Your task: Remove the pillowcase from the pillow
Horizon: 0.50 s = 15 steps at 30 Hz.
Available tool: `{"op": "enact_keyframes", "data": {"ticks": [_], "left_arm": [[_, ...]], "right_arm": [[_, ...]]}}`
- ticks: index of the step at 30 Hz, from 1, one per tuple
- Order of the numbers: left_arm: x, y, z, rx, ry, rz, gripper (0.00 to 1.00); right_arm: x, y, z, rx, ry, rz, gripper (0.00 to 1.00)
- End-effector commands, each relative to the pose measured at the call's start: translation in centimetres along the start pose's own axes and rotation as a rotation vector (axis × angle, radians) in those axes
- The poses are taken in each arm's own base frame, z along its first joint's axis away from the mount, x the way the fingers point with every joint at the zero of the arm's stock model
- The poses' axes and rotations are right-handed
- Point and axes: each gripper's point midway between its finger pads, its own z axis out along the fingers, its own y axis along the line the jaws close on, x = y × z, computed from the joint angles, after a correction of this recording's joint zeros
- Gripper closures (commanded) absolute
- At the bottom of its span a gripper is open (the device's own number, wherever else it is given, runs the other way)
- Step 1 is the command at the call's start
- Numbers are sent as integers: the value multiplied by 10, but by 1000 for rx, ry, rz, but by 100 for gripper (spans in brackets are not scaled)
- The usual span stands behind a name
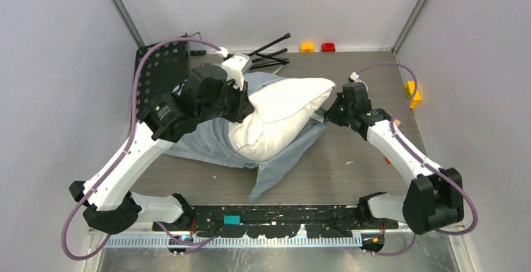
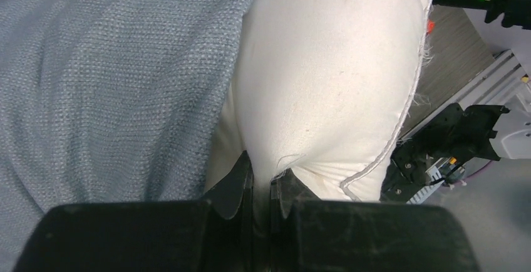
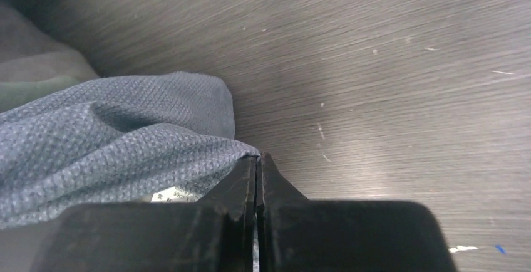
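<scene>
**Pillow and pillowcase, partly separated: two pinch holds**

Location. The pillow (image 1: 282,112) is held up over the middle of the table (image 1: 338,172), slanting from near-left to far-right. The pillowcase (image 1: 206,150) is spread under it toward the left edge, with one tail trailing to the near edge. We cannot tell how much of the pillow's left end sits inside, because the left arm covers it.

Holds.
- Left fingers (image 2: 253,184): closed on a small pucker of the pillow's white shell.
- Right fingers (image 3: 253,175): closed tip to tip on the pillowcase hem, beside the pillow's far-right end. Only a sliver of cloth sits between them.

Hazards, in our judgement.
1. The right hold may slip. The hem is caught at the very tips, and a hard pull would draw it free.
2. The left pucker may slip or the shell may tear. Its seam (image 2: 410,106) is frayed, with loose threads.
3. The pillow's weight hangs largely from the left fingers, so a pull toward the right edge may drag both together rather than part them.
4. Slack cloth may snag under the left arm.

Materials.
- Pillow: plump, with a smooth, tightly woven off-white cloth, faintly marked. It has a piped edge and dimples deeply where pinched.
- Pillowcase: thin and limp, in a coarse blue-grey weave with visible grain, folding in soft rolls. A small printed label (image 3: 175,194) sits by the hem.
- Table: dark wood-grain, scuffed, hard and slick.
</scene>
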Motion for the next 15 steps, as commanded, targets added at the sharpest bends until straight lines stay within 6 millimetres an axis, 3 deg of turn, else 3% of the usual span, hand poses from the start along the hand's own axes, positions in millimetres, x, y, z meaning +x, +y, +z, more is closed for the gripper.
{"op": "enact_keyframes", "data": {"ticks": [1,3,7,11,13,15], "left_arm": [[-25,6,11,-20,-54,-29,100],[-31,-3,26,31,-65,-61,100],[-46,-17,58,97,-80,-113,100],[-61,-23,88,117,-95,-168,100],[-67,-28,97,141,-111,-198,99],[-69,-38,103,199,-122,-206,75]], "right_arm": [[-15,34,1,-127,34,-12,94],[-25,34,-11,-138,11,8,79],[-53,27,-56,-144,-137,35,42],[-65,12,-103,-86,-232,9,26],[-61,8,-119,-77,-234,15,19],[-52,11,-131,-111,-213,47,14]]}}
